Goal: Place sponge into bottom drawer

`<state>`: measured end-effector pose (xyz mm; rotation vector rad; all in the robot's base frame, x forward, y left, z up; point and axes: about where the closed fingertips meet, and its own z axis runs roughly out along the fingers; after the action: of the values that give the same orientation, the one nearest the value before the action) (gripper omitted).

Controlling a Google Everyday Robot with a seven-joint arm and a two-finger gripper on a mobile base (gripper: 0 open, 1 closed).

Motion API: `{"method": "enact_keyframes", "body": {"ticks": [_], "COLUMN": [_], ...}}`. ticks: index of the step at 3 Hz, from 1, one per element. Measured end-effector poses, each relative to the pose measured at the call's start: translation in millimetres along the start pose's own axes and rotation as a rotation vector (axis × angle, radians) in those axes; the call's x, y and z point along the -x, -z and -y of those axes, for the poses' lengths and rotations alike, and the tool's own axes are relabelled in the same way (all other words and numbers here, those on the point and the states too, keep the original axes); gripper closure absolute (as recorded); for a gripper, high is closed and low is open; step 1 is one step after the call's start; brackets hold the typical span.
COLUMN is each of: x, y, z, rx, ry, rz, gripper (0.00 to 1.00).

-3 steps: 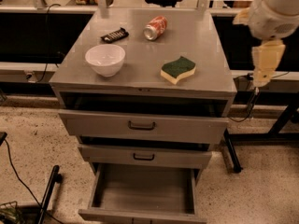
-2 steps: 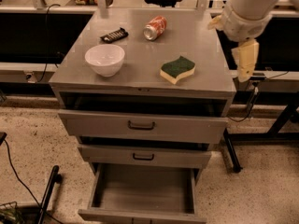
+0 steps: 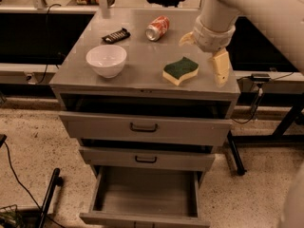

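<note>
Grey tabletop (image 3: 142, 56): white bowl (image 3: 106, 60) front-left, sponge (image 3: 180, 70) flat near the front edge, right of centre; tool (image 3: 216, 64) hangs over the front-right corner, just beside sponge, not touching. It's fully open. Below, bottom drawer (image 3: 145, 194) pulled out.

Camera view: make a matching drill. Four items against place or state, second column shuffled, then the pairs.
1. sponge
2. bottom drawer
3. soda can
4. hand

A. lying on its side near the back of the cabinet top
B. over the top's right edge, just right of the sponge
C. pulled out, lowest of three
D. green side up, front right of the top, nothing holding it

Pairs: 1-D, 2-C, 3-A, 4-B
</note>
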<state>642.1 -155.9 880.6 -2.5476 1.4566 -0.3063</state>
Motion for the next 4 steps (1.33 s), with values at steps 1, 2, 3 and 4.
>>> {"method": "enact_keyframes", "body": {"ticks": [1, 2, 3, 4], "x": [13.9, 23.1, 30.3, 40.5], "y": [-34.5, -53.7, -60.0, -56.5], "z": [11.6, 23.1, 28.6, 29.5], "rx": [0.076, 0.117, 0.126, 0.121], "ry": [0.048, 0.082, 0.106, 0.129], "rz": [0.010, -0.004, -0.002, 0.023], "gripper": [0.00, 0.18, 0.41, 0.64]}}
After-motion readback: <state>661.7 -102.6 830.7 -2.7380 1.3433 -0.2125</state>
